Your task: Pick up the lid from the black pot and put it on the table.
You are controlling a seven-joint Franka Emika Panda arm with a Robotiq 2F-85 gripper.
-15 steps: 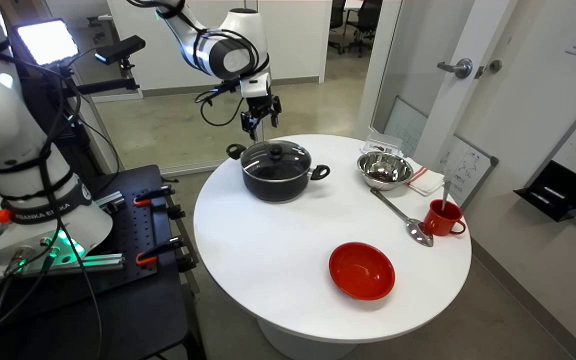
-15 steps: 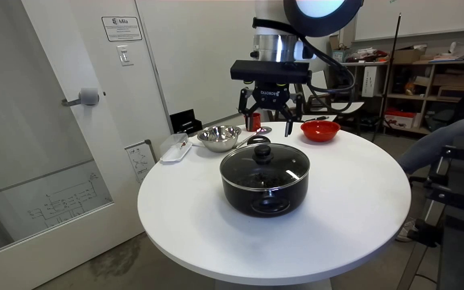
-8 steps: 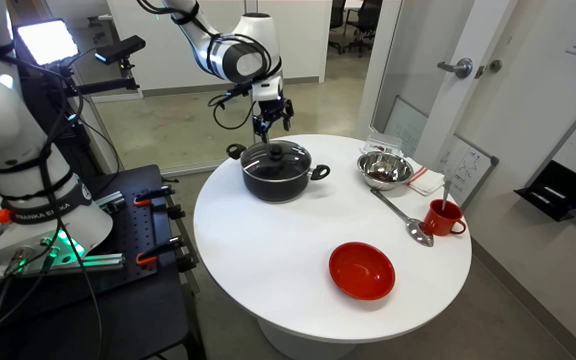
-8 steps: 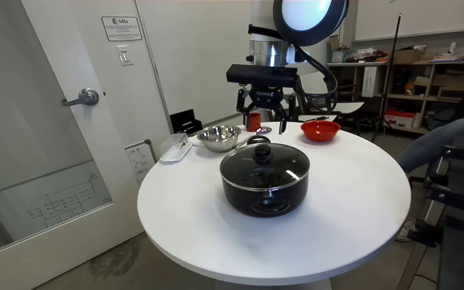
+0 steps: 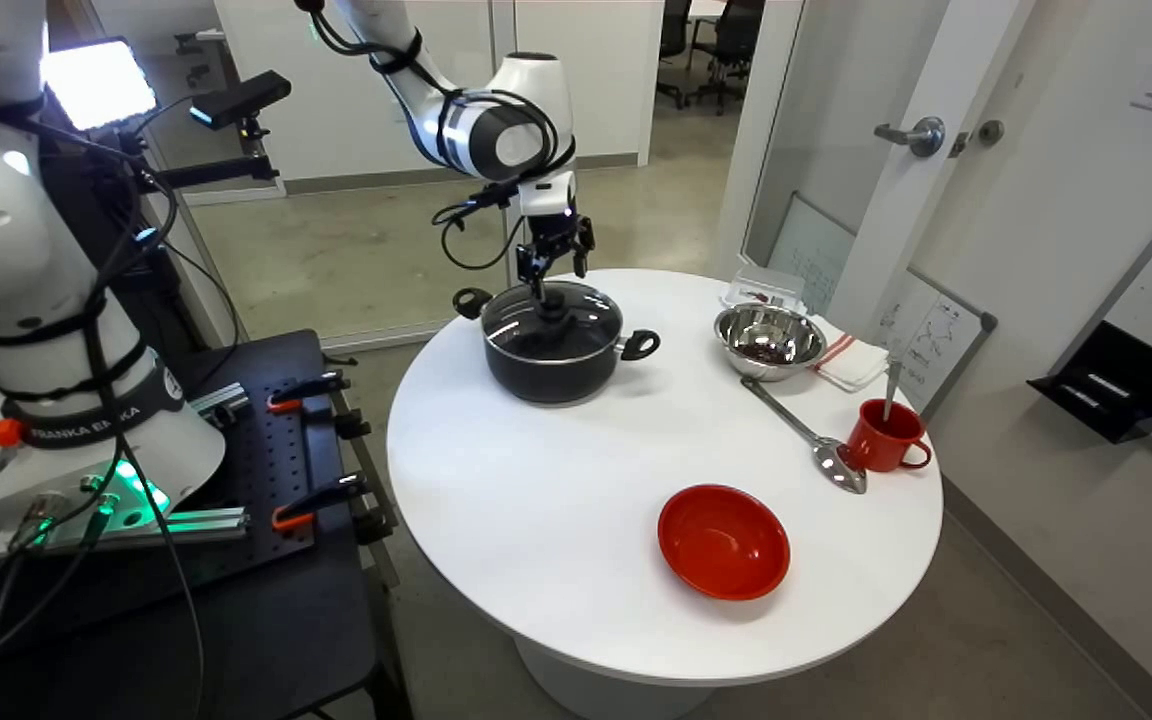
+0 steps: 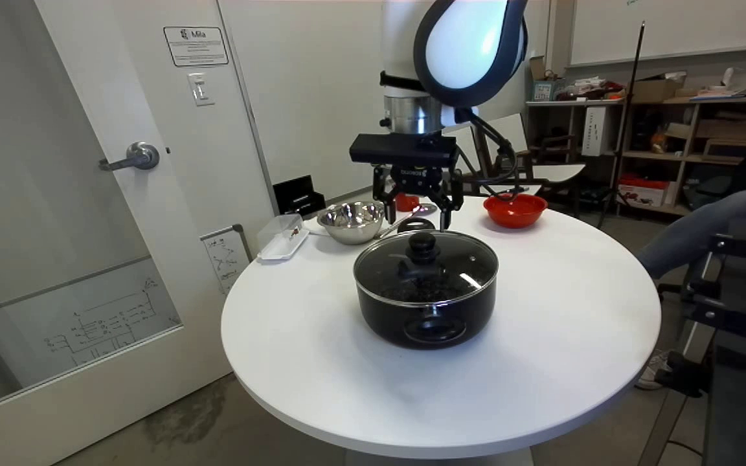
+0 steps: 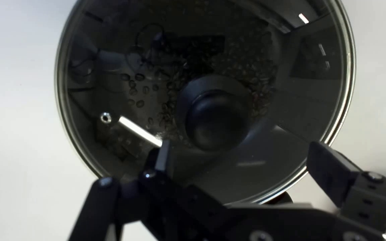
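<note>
Wrist view: the lid (image 7: 209, 63) lies knob (image 7: 217, 122) upward; in both exterior views it rests on the pot (image 5: 544, 380). Your claw (image 6: 418, 222) hangs above the pot, spread wide, gripping nothing. Likely step: approach. Next, centre it on the knob, lower and grip.

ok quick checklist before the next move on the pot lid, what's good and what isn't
1. Gripper open: ok, its jaws stand apart.
2. Lid resting on the black pot: ok, it looks level.
3. Knob between the fingers: not ok, in the wrist view it shows mostly ahead of their tips.
4. Fingers low enough to grip: not ok, they are still above the knob.
5. Steel bowl and red bowl apart from the pot: ok, both stand away from it on the white table.
</note>
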